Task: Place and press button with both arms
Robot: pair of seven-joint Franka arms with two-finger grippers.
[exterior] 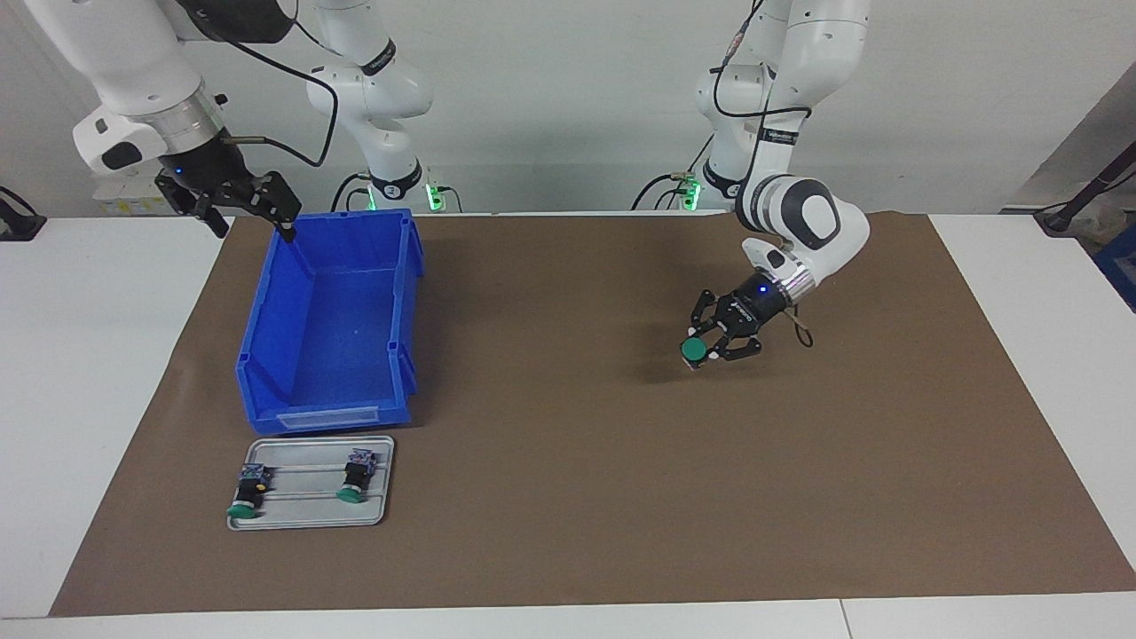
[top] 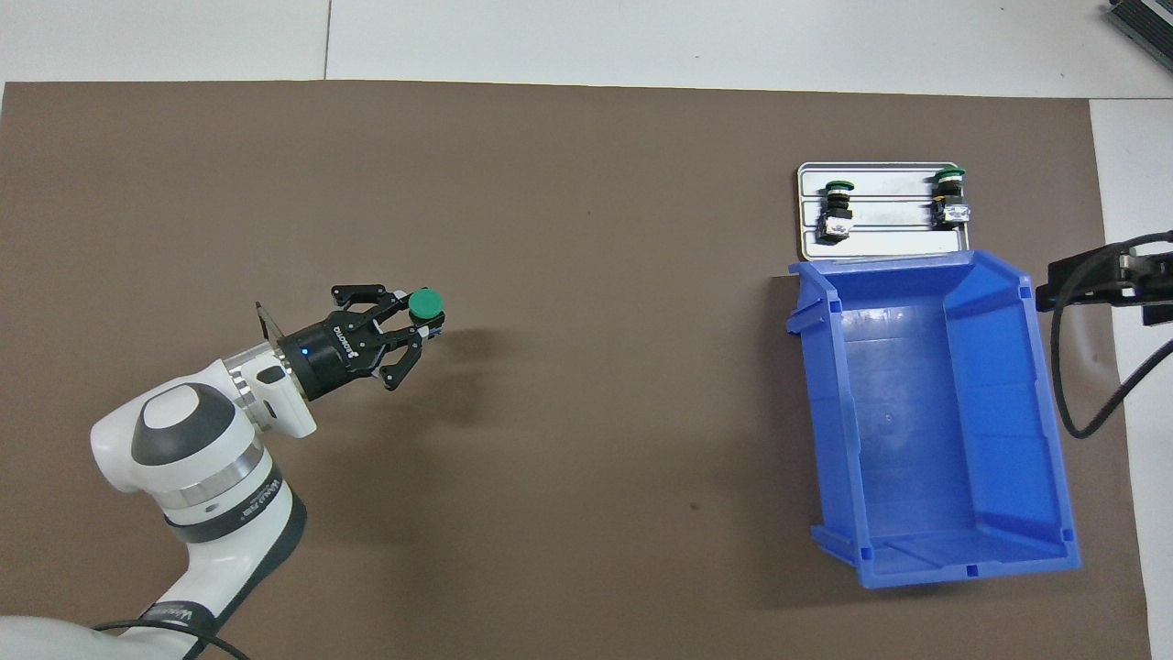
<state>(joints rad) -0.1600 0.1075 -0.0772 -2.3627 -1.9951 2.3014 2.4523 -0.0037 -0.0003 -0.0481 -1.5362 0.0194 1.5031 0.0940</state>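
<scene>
Brown paper matting (exterior: 568, 497) covers the white table, and the facing view shows the left gripper (exterior: 717, 340) low over its bare middle stretch toward the left arm's end, clenched on the green-capped push button (exterior: 695, 351). The cap faces up, and a soft shadow under it suggests it is not yet resting on the mat, though I cannot be sure. The right gripper (exterior: 238, 202) waits up by the robot-side corner of the empty blue plastic bin (exterior: 330, 319); its fingers are parted. A flat silver metal tray (exterior: 311, 482) lies just beside the bin, farther from the robots, with two more buttons (exterior: 302, 484) lying on it.

From overhead, the left gripper (top: 414, 328) holds the button (top: 425, 303) tilted, its cap pointing up at the camera. The right gripper (top: 1090, 275) only shows at the edge beside the bin (top: 926, 412).

To place it well, the wrist should probably keep the square base facing the mat, lower until the base sits flat, then let go gently so the button stands upright for pressing.
</scene>
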